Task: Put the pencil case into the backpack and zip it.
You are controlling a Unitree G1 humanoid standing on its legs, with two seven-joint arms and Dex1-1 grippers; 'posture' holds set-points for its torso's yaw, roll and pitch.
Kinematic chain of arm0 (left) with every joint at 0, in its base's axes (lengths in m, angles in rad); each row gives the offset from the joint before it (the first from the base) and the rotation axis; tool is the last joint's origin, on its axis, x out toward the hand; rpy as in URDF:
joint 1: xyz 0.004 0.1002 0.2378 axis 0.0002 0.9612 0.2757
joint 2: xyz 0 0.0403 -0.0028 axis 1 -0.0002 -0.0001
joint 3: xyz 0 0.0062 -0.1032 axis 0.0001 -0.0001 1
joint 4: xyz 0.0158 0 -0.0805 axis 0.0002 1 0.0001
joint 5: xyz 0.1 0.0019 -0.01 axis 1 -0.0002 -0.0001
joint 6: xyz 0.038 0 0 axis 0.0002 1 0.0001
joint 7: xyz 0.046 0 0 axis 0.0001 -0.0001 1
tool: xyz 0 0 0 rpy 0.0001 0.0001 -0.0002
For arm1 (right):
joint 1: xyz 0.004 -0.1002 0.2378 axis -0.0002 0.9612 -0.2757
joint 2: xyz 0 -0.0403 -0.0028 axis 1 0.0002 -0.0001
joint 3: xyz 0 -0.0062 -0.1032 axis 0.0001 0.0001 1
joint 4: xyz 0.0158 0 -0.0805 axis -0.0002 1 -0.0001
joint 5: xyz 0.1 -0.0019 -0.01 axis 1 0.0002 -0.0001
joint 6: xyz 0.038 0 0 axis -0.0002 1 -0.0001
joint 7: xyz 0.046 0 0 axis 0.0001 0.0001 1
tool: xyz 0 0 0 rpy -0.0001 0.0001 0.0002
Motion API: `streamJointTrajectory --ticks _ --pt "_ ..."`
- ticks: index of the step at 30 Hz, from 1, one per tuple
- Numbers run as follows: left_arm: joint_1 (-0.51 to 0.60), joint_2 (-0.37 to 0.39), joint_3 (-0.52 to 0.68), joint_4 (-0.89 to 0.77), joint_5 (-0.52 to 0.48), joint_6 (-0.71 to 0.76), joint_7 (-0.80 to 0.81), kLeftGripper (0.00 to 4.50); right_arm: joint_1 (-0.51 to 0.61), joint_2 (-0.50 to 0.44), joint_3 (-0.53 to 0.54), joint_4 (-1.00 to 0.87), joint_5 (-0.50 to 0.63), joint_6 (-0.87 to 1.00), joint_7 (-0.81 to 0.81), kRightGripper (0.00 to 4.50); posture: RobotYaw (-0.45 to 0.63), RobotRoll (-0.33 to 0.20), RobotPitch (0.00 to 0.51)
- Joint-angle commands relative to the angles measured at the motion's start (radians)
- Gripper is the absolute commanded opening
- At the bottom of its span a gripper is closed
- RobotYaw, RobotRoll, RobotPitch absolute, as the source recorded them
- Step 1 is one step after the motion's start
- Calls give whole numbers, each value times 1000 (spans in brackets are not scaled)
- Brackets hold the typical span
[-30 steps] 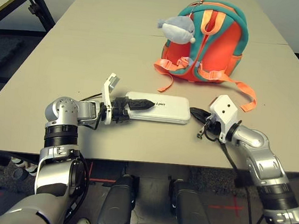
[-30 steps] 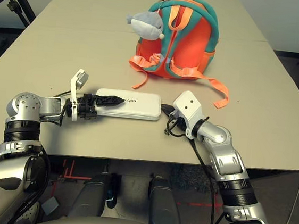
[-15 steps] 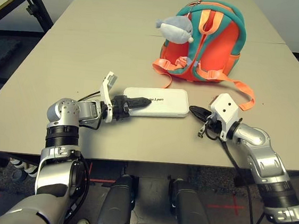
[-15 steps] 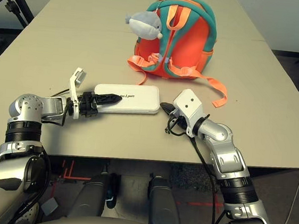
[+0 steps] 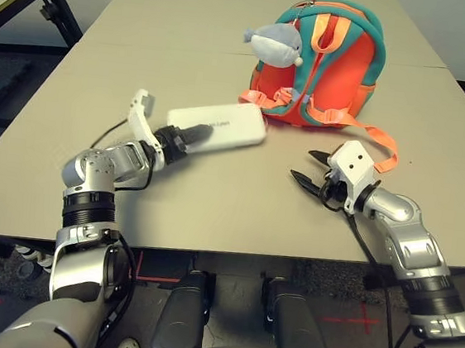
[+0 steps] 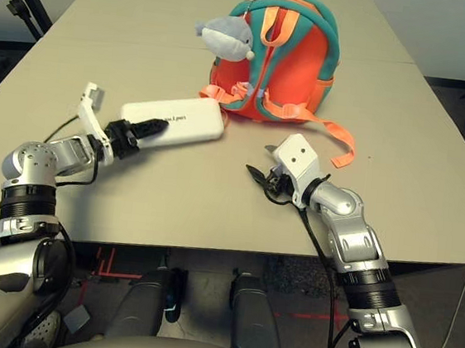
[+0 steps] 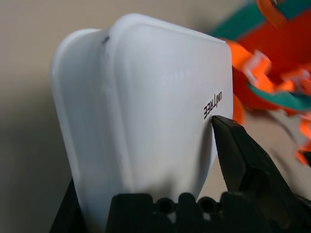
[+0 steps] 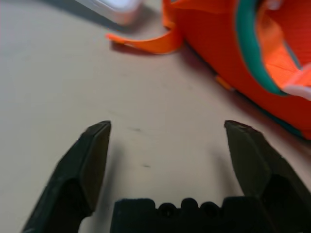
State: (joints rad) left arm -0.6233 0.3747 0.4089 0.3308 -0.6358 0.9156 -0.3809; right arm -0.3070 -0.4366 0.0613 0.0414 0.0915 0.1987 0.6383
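Pencil case [image 5: 229, 125] clamped in my left end effector [image 5: 193, 137], center of frame; my right end effector [image 8: 167, 125] wide open, empty, right of center over counter [image 5: 236, 216]. Backpack [image 5: 330, 76] upright, upper right.

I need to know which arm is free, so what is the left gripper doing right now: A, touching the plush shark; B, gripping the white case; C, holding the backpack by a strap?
B: the left gripper has the case between its fingers, one lying over the lettered face.
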Motion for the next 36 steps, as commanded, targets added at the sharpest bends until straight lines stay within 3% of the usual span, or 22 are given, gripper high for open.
streamJointTrajectory --ticks 1,7,19,24,36 --pt "-34 6 -10 22 45 -106 9 3167 -12 12 -16 11 16 22 -17 4500 -88 0 151" --pt "-44 3 -12 53 108 -229 56 3167 -29 58 -74 -10 81 64 -67 4500 -90 0 156" --pt "-84 -4 -23 140 193 -442 127 3167 -175 247 -314 -141 418 314 -302 4500 -108 0 152" --pt "-99 -12 -25 159 199 -475 139 3167 -253 280 -312 -124 460 378 -364 4500 -111 0 145" --pt "-93 -17 -32 157 197 -482 145 3167 -337 321 -204 14 395 338 -364 4500 -87 0 132"
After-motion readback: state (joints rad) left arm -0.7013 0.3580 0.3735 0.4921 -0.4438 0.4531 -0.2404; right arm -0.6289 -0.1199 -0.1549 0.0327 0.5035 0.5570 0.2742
